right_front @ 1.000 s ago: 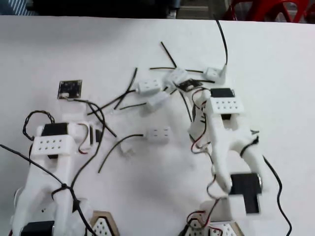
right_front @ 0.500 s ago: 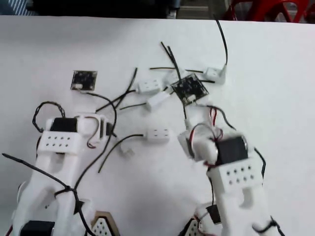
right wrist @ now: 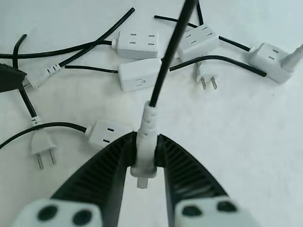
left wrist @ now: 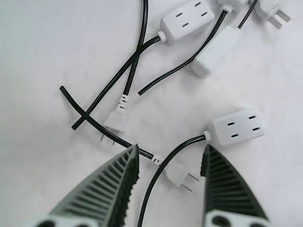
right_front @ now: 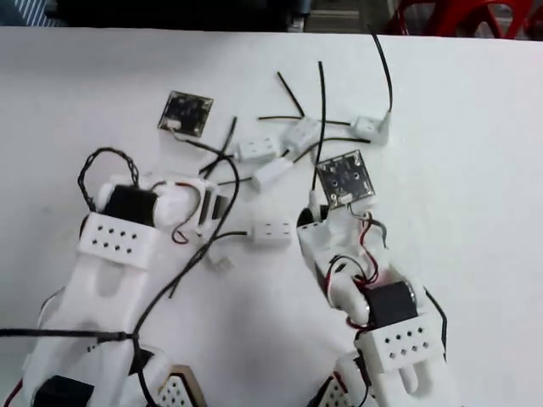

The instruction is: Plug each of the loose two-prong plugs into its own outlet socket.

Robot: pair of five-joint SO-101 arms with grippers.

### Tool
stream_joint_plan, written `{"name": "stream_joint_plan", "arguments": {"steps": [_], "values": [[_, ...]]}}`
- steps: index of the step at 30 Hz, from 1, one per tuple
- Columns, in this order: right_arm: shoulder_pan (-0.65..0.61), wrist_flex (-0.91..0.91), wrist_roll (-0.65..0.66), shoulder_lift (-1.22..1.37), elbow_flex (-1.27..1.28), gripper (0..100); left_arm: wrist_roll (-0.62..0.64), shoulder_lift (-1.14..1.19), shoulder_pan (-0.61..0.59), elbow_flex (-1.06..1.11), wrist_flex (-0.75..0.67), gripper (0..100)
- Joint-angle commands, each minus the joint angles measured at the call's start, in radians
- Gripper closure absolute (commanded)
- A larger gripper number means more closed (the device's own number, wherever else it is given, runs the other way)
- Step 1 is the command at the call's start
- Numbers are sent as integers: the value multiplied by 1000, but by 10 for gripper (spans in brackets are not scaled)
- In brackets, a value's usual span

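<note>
My right gripper (right wrist: 145,142) is shut on a white two-prong plug (right wrist: 144,163), whose black cord (right wrist: 166,56) rises away from it. A white outlet socket (right wrist: 108,132) lies on the table just beyond and to one side of that plug; in the high view this socket (right_front: 271,232) sits left of the right gripper (right_front: 310,216). My left gripper (left wrist: 171,147) is open above the table, with a loose plug (left wrist: 180,176) lying between its fingers (left wrist: 118,184). A second loose plug (left wrist: 116,120) and another socket (left wrist: 236,126) lie just ahead.
Several more white sockets (right_front: 259,148) (right_front: 273,172) (right_front: 303,131) (right_front: 366,127) and crossing black cords (right_front: 222,153) cluster at mid-table. A loose plug (right wrist: 207,78) lies among them. The left gripper (right_front: 216,203) is a short way left of the middle socket.
The right arm has pulled back from the socket cluster toward the near side with the plug, its cord now standing up. The left arm has moved forward and to the right.
</note>
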Motion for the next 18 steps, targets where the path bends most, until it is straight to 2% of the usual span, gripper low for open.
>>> {"name": "stream_joint_plan", "arguments": {"steps": [1, 4, 8, 12, 18], "values": [[-8, -51, -37, -22, 12, 982, -2, -48, 16, -124, 94, 783], [-8, -76, -41, -22, 46, 981, -3, -90, 16, -146, 117, 826], [-8, -143, -41, -22, 109, 981, -9, -257, 36, -104, 110, 900], [-8, -171, -41, -22, 140, 981, -9, -426, 71, -15, 87, 869], [-39, -165, -43, -22, 140, 981, -9, -550, 67, 245, -92, 832]]}}
